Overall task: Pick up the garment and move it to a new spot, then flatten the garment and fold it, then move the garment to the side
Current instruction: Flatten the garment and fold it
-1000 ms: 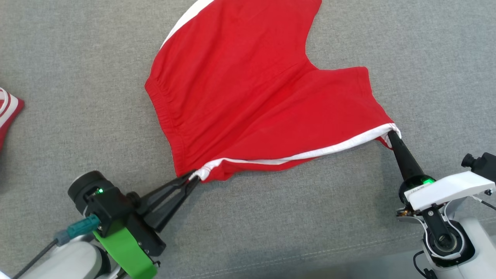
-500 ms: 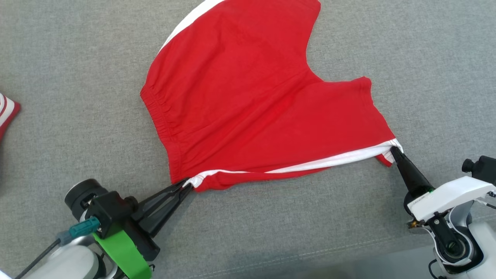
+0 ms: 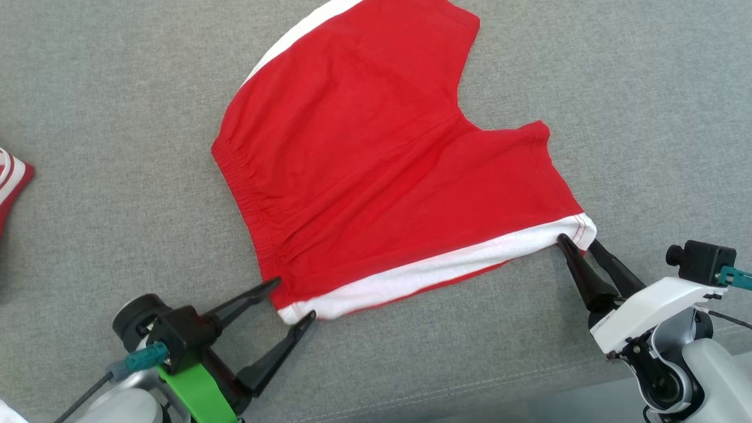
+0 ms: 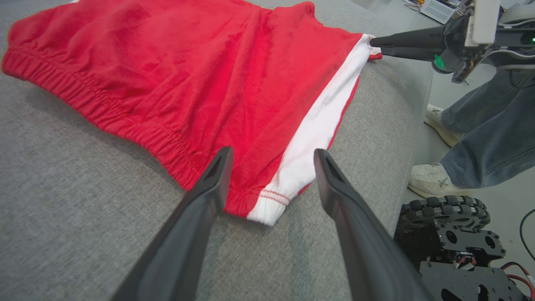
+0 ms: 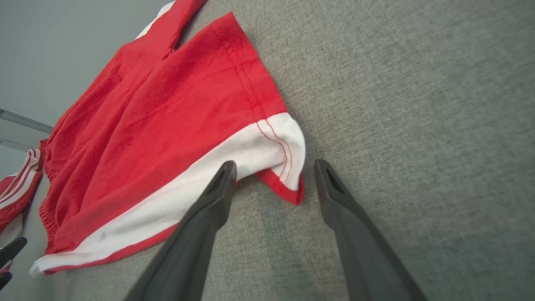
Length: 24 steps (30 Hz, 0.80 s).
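Head view: grey upholstered surface (image 3: 117,88) runs across the whole frame, with a seam line along the 6 o'clock edge. Garment (image 3: 376,153), red shorts, lies spread on it from centre up to 12 o'clock, mostly flat with some soft wrinkles. Its gathered elastic waistband (image 3: 247,188) faces 9 o'clock, the two leg openings face 1 to 3 o'clock, and a white side stripe (image 3: 435,270) runs along the near edge from 6 to 4 o'clock. A second white stripe shows on the far edge near 12. Left gripper (image 3: 294,299) sits at 7 o'clock, fingers spread wide, straddling the waistband-end corner of the stripe and not pinching it. Left wrist view confirms this: the two dark fingers stand apart either side of the corner, cloth lying slack on the surface between them. Cannot tell if the tips touch the fabric. Right gripper (image 3: 577,239) sits at 4 o'clock, fingers parted, tips at the leg-hem corner of the stripe. In the right wrist view the hem corner lies loose between the open fingers, with one tip right at the white edge. In the left wrist view a person's legs in jeans (image 4: 489,125) with pale shoes (image 4: 430,179) stand at 3 o'clock, off the surface, and a black wheeled base (image 4: 451,225) sits at 4 to 5 o'clock. Striped red-and-white cloth (image 3: 12,176) pokes in at the 9 o'clock edge of the head view, well apart from the shorts.
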Tool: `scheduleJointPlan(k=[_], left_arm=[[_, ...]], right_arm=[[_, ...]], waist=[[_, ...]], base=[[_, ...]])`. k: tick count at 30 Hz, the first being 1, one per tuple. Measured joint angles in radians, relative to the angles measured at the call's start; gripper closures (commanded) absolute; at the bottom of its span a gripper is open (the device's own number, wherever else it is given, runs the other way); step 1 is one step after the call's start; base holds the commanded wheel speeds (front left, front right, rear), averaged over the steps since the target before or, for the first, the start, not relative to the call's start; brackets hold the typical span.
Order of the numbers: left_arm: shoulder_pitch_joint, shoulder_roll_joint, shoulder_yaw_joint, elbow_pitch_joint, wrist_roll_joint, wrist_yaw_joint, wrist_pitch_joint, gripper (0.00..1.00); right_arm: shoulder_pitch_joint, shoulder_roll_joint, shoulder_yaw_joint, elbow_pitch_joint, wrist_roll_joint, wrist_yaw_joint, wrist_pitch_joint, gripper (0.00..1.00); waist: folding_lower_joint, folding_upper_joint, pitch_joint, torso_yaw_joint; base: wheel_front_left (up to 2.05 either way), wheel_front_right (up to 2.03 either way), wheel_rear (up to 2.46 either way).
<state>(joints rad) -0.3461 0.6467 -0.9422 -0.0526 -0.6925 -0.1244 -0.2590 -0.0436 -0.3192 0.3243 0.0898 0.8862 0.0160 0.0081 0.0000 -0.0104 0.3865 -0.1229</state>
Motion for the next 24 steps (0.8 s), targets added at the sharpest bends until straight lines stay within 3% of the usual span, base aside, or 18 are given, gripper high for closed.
scheduleJointPlan(k=[5,8,12,16,18,24], left_arm=[[0.02,0.012,-0.039,-0.009,0.0,0.0,0.0,0.0],[0.056,0.017,-0.013,-0.005,-0.024,0.0,0.0,0.0],[0.104,-0.002,0.107,0.027,-0.073,0.0,0.002,0.0],[0.129,-0.06,0.252,0.054,-0.102,0.008,0.003,0.0],[0.138,-0.095,0.321,0.058,-0.095,0.051,0.003,0.0],[0.178,-0.151,0.446,0.068,-0.038,0.125,0.003,0.0]], right_arm=[[-0.007,-0.011,0.016,0.007,-0.058,-0.003,-0.018,0.0],[-0.007,-0.039,0.012,0.008,-0.106,-0.024,-0.043,0.0],[0.002,-0.088,-0.029,0.006,-0.18,-0.072,-0.105,0.0],[0.018,-0.103,-0.061,-0.009,-0.235,-0.099,-0.173,0.0],[0.019,-0.105,-0.065,-0.019,-0.269,-0.111,-0.207,0.0],[0.04,-0.097,-0.081,-0.037,-0.336,-0.125,-0.248,0.0]], waist=[[0.0,0.0,-0.025,-0.003],[0.0,0.0,-0.043,-0.004],[0.0,0.0,-0.071,-0.002],[0.0,0.0,-0.098,0.01],[0.0,0.0,-0.113,0.017],[0.0,0.0,-0.163,0.041]], base=[[0.0,0.0,0.0],[0.0,0.0,0.0],[0.0,0.0,0.0],[0.0,0.0,0.0],[0.0,0.0,0.0],[0.0,0.0,0.0]])
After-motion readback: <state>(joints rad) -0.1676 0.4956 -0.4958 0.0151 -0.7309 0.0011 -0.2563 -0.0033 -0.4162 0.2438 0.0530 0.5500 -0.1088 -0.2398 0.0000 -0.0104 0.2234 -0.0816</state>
